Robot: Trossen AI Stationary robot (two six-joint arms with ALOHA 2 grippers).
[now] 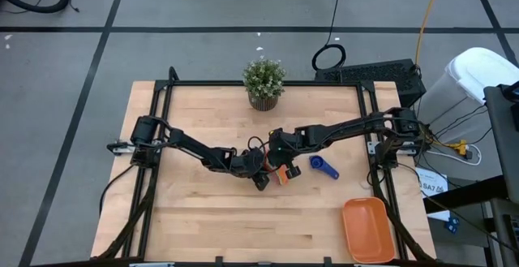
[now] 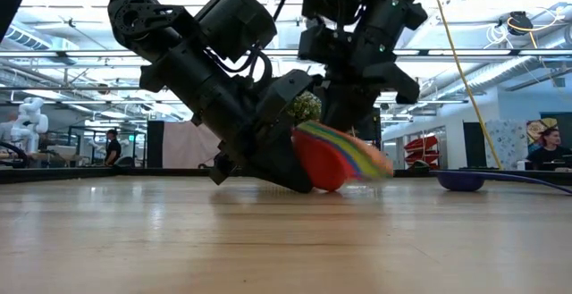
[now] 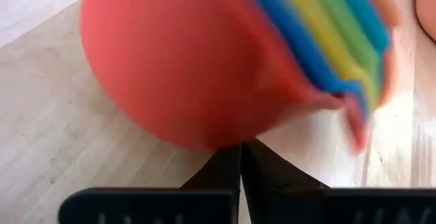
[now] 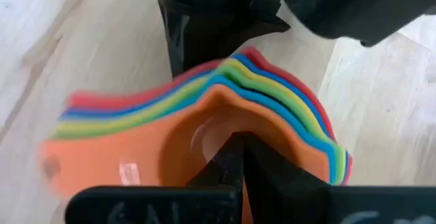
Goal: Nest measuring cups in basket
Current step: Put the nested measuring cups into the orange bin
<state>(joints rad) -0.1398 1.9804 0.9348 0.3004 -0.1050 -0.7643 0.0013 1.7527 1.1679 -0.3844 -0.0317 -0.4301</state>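
Nested measuring cups [image 2: 335, 162], blurred, are pinched by left gripper [image 1: 261, 179] and right gripper [image 1: 278, 155].

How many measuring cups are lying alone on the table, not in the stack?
1: a blue cup lies alone right of the nested stack, which both hands hold at the table's middle. The stack's layers blur, so more may be hidden.
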